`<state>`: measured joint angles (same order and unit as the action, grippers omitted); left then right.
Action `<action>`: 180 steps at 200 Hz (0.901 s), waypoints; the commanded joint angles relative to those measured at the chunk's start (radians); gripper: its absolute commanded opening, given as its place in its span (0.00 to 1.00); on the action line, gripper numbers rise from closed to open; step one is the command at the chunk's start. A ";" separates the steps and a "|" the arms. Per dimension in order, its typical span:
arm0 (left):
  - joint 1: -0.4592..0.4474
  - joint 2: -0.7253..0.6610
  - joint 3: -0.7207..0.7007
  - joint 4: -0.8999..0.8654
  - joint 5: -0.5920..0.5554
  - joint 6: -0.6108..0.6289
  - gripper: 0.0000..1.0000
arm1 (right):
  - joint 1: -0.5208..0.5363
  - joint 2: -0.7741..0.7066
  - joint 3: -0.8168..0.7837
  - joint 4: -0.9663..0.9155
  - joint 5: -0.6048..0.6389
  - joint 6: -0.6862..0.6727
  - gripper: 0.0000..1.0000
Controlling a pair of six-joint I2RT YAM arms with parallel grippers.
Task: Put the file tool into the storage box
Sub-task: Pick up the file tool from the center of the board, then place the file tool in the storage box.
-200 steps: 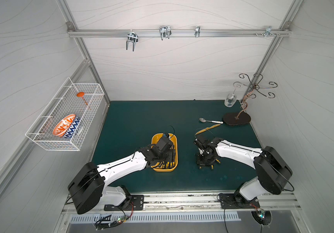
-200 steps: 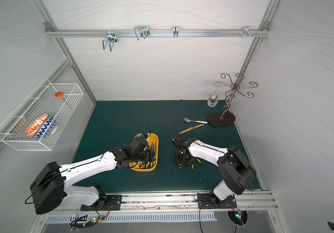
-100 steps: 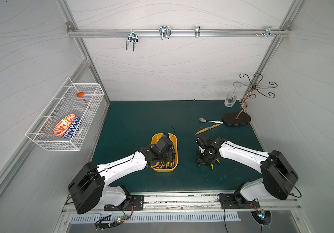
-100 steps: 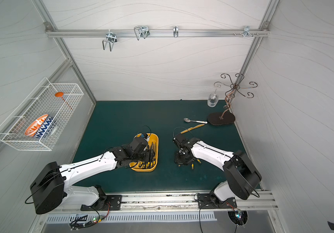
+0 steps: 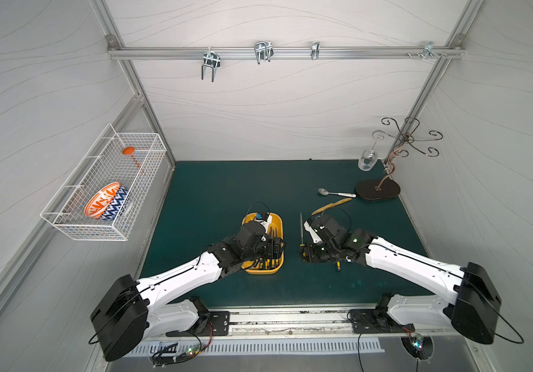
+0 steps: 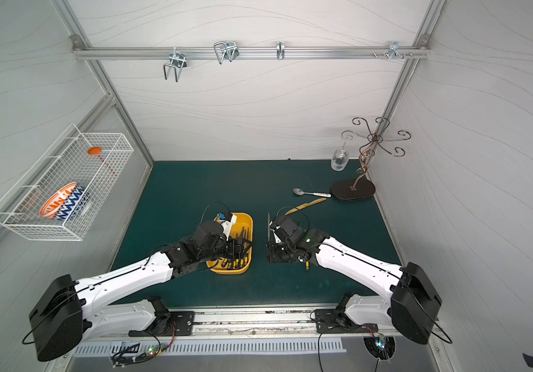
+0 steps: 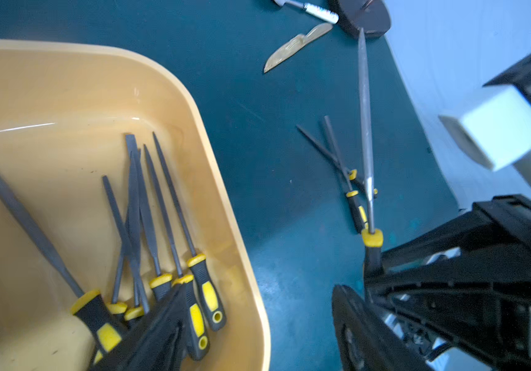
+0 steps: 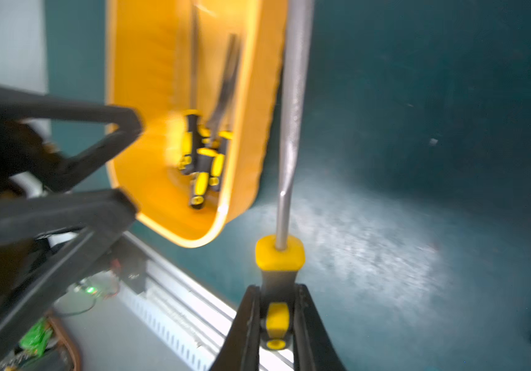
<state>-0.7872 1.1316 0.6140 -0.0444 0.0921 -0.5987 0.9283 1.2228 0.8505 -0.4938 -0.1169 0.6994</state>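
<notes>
Files first: one file is held off the mat. Two more loose files lie crossed on the tabletop, and at least six yellow-and-black handled files lie in the storage box, though their overlap makes an exact count unsure. There is also one spoon, one pale yellow knife and one dark stand with curled hooks. One glass is by the stand.

The tabletop is covered in dark green mat and enclosed by white panels. A metal rail carrying hooks runs along the 12 o'clock wall. A white wire basket hangs on the 9 o'clock wall with one patterned bowl and one orange scoop in it. The spoon, knife, stand and glass sit toward 1 to 2 o'clock.

The storage box stands near the middle of the mat, its long side running 12 to 6. The left tool is over its 6 o'clock end with jaws spread wide and nothing between them. One finger lies over the handles, but contact cannot be judged.

The right tool is clamped on the held file's black handle. The file's shaft points toward 12 o'clock, just beside the box's 3 o'clock rim and outside it.
</notes>
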 commanded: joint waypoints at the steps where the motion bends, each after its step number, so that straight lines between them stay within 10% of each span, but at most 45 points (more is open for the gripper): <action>1: 0.012 -0.043 -0.020 0.150 0.061 -0.032 0.77 | 0.022 -0.039 0.015 0.062 -0.022 -0.025 0.00; 180: 0.011 -0.026 -0.052 0.270 0.138 -0.069 0.68 | 0.150 0.071 0.160 0.093 -0.037 -0.102 0.00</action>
<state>-0.7780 1.0966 0.5564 0.1596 0.2157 -0.6666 1.0542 1.2816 0.9703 -0.4171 -0.1448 0.6373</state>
